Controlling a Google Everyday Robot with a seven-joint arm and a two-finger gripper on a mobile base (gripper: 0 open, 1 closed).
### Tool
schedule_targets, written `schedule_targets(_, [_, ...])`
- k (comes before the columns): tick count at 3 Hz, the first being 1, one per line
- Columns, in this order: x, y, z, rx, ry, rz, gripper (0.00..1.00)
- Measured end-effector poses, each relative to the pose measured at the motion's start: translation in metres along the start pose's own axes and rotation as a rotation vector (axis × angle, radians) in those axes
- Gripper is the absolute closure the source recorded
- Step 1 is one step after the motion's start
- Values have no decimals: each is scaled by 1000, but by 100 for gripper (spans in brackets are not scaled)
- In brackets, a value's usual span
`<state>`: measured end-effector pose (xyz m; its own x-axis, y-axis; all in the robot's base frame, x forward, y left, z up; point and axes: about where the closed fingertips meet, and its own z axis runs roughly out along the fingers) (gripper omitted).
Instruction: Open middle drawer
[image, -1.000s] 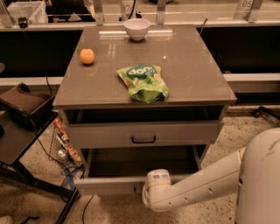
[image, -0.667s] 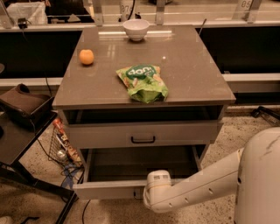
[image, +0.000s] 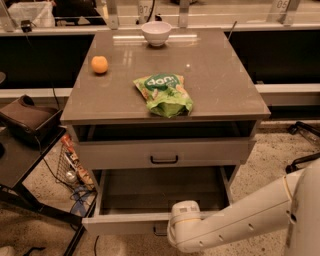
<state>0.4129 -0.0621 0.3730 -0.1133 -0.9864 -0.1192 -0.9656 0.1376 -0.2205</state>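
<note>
The middle drawer (image: 150, 222) is pulled well out below the upper drawer (image: 164, 150) and shows a plain grey inside (image: 160, 192). Its small black handle (image: 160, 231) peeks out at the centre of its front. My gripper (image: 172, 227) is at the end of the white arm (image: 235, 220), which reaches in from the lower right. It is pressed against the drawer front right beside the handle, and the wrist covers it. The upper drawer has a black bar handle (image: 164, 159) and a dark gap above it.
On the grey cabinet top (image: 220, 85) lie a green snack bag (image: 165, 92), an orange (image: 99, 64) and a white bowl (image: 156, 32). A black stand (image: 25, 145) and a wire basket (image: 72, 165) are to the left. Black legs (image: 302, 145) are on the floor to the right.
The middle drawer has slid a little further out toward the camera, and the arm's end has moved with it.
</note>
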Motion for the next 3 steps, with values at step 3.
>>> schedule_targets(3, [-1,0,0,0,0,0,100])
